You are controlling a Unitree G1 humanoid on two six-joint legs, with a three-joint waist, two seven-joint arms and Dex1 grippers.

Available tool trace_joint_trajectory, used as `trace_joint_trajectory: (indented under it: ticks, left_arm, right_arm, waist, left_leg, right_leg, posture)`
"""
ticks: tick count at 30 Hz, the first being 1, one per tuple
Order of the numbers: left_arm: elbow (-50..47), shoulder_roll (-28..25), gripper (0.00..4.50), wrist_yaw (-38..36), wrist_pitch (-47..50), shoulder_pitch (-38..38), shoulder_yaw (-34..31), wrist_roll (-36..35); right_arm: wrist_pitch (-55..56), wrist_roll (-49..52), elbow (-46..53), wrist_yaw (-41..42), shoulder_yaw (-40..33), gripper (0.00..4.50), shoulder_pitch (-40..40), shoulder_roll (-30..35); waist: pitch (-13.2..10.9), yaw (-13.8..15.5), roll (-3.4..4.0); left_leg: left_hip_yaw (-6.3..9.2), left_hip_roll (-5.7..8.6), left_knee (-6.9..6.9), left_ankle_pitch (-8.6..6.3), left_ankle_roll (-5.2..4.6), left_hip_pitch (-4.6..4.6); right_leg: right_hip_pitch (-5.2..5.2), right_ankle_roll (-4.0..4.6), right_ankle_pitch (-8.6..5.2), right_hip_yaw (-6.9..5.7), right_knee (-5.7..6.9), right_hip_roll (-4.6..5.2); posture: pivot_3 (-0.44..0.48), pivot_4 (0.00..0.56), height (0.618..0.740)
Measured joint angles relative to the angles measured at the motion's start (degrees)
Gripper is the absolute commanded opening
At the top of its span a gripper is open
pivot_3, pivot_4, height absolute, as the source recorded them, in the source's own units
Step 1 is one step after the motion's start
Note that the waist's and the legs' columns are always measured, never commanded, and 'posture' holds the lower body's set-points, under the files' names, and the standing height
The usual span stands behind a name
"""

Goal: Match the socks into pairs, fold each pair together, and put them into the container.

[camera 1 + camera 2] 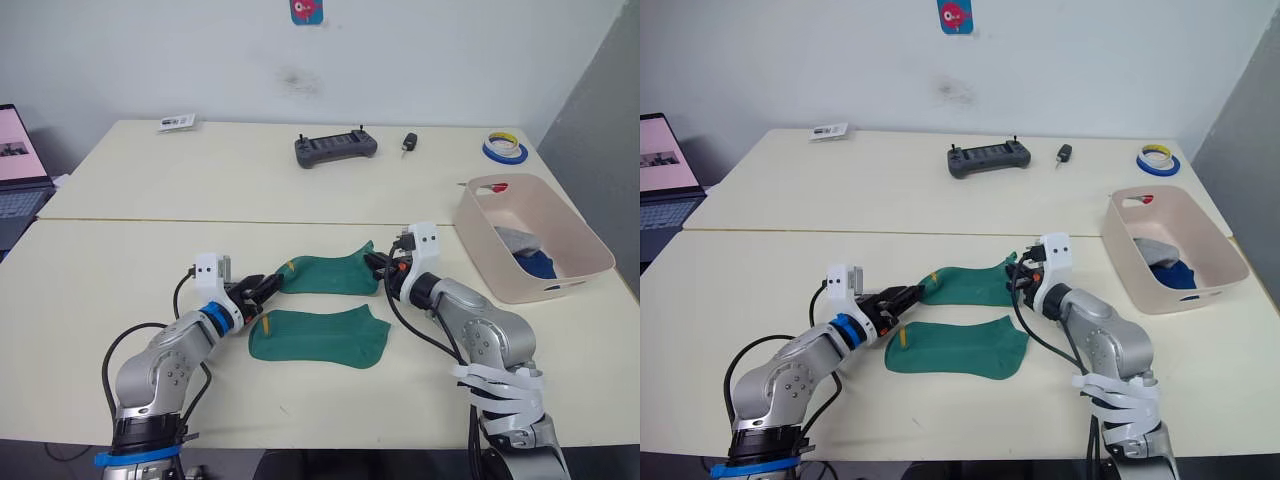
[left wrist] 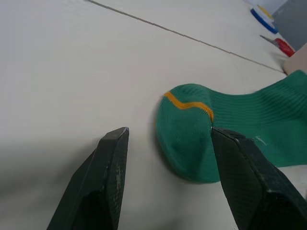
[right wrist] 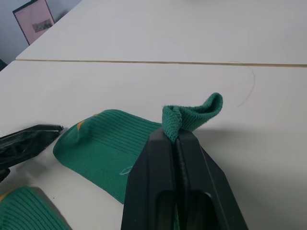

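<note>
Two green socks with yellow tips lie side by side on the table, the farther one [image 1: 330,273] and the nearer one [image 1: 320,338]. My right gripper [image 3: 176,136] is shut on the farther sock's cuff [image 3: 192,115], which it has pinched up off the table. My left gripper [image 2: 169,133] stands open at that same sock's toe [image 2: 192,143], one finger [image 2: 108,182] on bare table and the other finger [image 2: 244,182] beside the toe. The pale pink container [image 1: 478,250] stands at the right, holding a grey sock [image 1: 517,238] and a dark blue one [image 1: 540,264].
At the back of the table lie a dark controller [image 1: 335,148], a small black fob [image 1: 409,142], a tape roll [image 1: 504,149] and a card [image 1: 177,122]. A laptop [image 1: 20,170] sits at the far left.
</note>
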State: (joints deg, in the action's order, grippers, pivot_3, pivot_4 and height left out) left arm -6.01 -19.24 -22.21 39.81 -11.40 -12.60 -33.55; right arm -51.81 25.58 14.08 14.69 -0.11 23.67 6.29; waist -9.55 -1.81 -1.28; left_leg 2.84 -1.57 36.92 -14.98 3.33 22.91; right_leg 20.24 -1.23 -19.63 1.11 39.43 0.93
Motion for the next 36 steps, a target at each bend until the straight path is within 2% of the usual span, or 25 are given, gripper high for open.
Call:
trace_joint_trajectory:
  ticks: [2,5,12,20,26,32,36]
  left_arm:
    - [1.00,0.41,2.82,0.45,-1.77,-0.43,0.82,1.91]
    - [2.30,1.18,2.25,0.86,-2.52,-1.77,1.30,3.31]
    - [2.38,-0.17,0.01,0.80,3.19,-3.75,3.28,3.57]
    - [3.07,-0.32,0.01,0.14,3.54,-4.63,3.10,4.07]
    - [3.86,1.83,0.01,-0.94,-1.68,-6.17,-1.41,1.91]
    - [3.44,1.15,0.01,-1.37,-2.65,-7.11,-4.22,-0.51]
    - [0.47,-2.09,0.01,-2.78,0.40,-5.47,-5.69,-4.00]
  right_arm:
    - [0.00,0.00,0.00,0.00,0.00,0.00,0.00,0.13]
    - [0.00,0.00,0.00,0.00,0.10,0.00,0.00,0.11]
    - [0.00,0.01,0.00,-0.18,0.16,0.00,0.01,0.08]
    - [0.02,0.01,0.01,-0.66,0.16,0.00,0.01,0.06]
    - [1.00,0.32,0.64,-0.19,0.16,0.00,0.09,0.05]
    - [2.71,0.43,2.18,0.59,0.28,0.00,0.60,-0.05]
    - [2.33,2.07,5.50,1.34,0.32,0.00,0.53,-0.15]
  waist:
    - [0.00,0.05,0.00]
    - [0.00,0.11,0.00]
    - [0.00,0.09,0.00]
    - [0.00,0.11,0.00]
    - [0.00,0.12,-0.01]
    - [0.00,0.09,-0.01]
    - [-0.02,-0.05,0.00]
  left_leg:
    - [0.01,0.01,0.00,0.00,0.00,0.00]
    - [0.00,0.02,0.01,0.00,0.00,0.00]
    - [0.01,0.03,0.01,0.00,0.00,0.00]
    - [0.00,0.03,0.01,0.00,0.00,0.00]
    - [0.01,0.00,0.00,0.00,0.00,0.02]
    - [0.00,0.01,0.01,0.00,0.00,0.02]
    - [0.02,-0.02,-0.01,0.00,0.01,0.02]
  right_leg:
    - [0.00,0.00,0.00,-0.01,0.00,0.00]
    - [-0.01,0.00,0.00,-0.01,0.00,0.01]
    - [-0.02,0.00,0.00,-0.01,0.00,0.01]
    - [-0.03,0.00,0.00,-0.01,-0.01,0.02]
    - [0.00,0.00,0.00,-0.03,-0.02,0.00]
    - [-0.01,0.00,0.00,-0.02,-0.03,0.01]
    - [0.02,0.00,0.00,-0.03,-0.01,-0.01]
  posture:
    - [0.000,0.150,0.740]
    - [0.000,0.150,0.740]
    - [0.000,0.150,0.740]
    - [0.000,0.150,0.740]
    - [0.000,0.150,0.740]
    - [0.000,0.150,0.740]
    - [0.000,0.150,0.740]
